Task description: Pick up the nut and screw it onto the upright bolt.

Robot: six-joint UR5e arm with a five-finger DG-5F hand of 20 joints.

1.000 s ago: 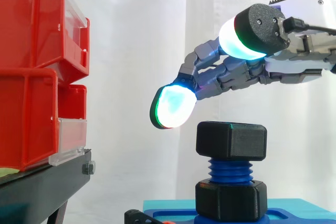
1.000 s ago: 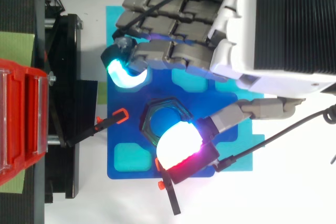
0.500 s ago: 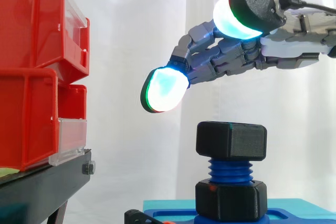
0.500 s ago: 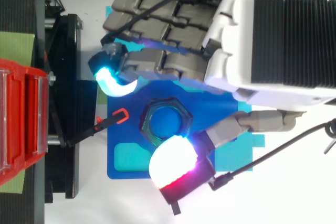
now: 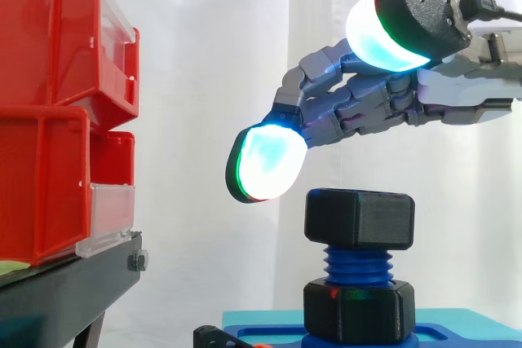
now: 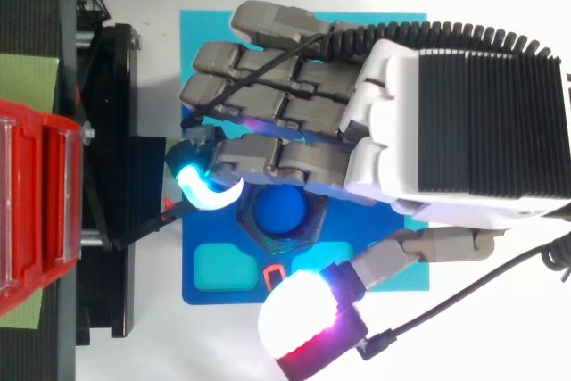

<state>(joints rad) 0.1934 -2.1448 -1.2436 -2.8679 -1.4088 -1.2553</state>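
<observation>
Hand shifted; side view shows fingers above nut.

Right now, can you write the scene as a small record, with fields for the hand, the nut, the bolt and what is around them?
bolt: blue, upright, thread showing
nut: black, on the bolt's top
hand: open, above the nut, holds nothing
base: blue, under the bolt
bins: red, stacked, at the side view's left
</observation>
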